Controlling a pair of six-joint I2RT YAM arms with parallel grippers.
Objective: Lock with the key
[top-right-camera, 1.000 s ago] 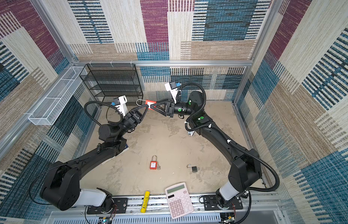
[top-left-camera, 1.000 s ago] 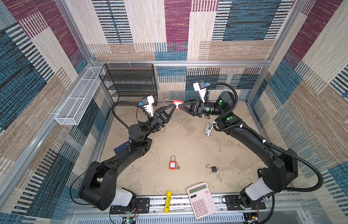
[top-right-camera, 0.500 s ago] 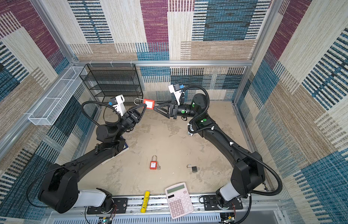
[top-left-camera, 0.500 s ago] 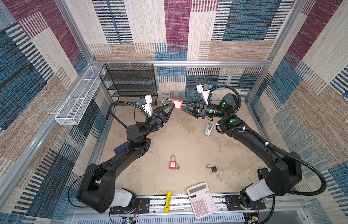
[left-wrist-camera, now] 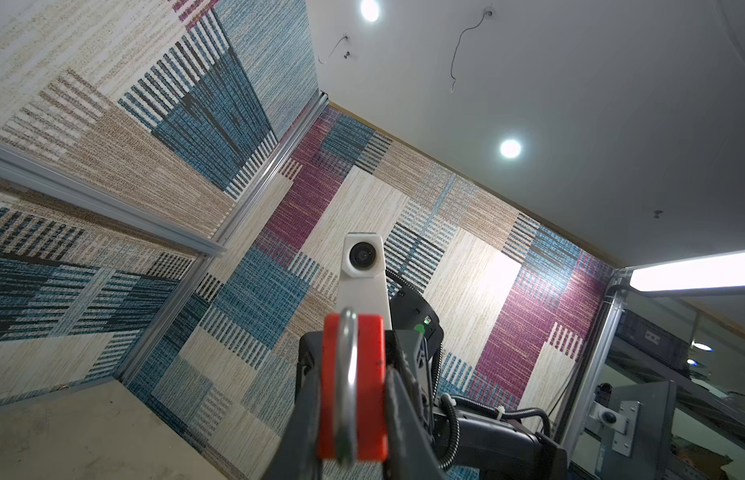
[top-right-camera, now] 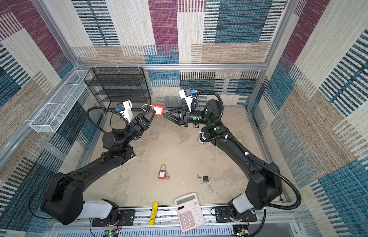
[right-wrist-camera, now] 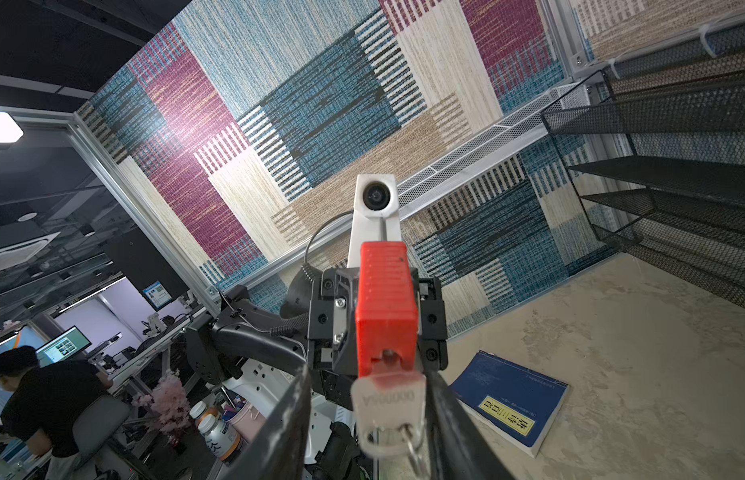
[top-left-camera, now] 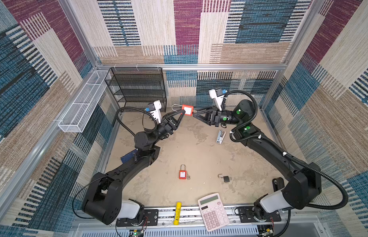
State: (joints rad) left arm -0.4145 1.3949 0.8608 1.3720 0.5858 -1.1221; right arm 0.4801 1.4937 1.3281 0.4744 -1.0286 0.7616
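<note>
Left tool (top-left-camera: 183,112): we see it clamped on red plastic padlock with steel shackle (top-left-camera: 188,109), upper centre.
Right tool (top-left-camera: 196,112): part-open, flanking inserted silver key (right-wrist-camera: 387,401).

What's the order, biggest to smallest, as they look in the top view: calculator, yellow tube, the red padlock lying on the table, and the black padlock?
1. calculator
2. yellow tube, though it lies nearer the camera than the padlocks, so this is less sure
3. red padlock on the table
4. black padlock

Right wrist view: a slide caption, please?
Key seated in the red padlock, right gripper straddling the key head.
</note>
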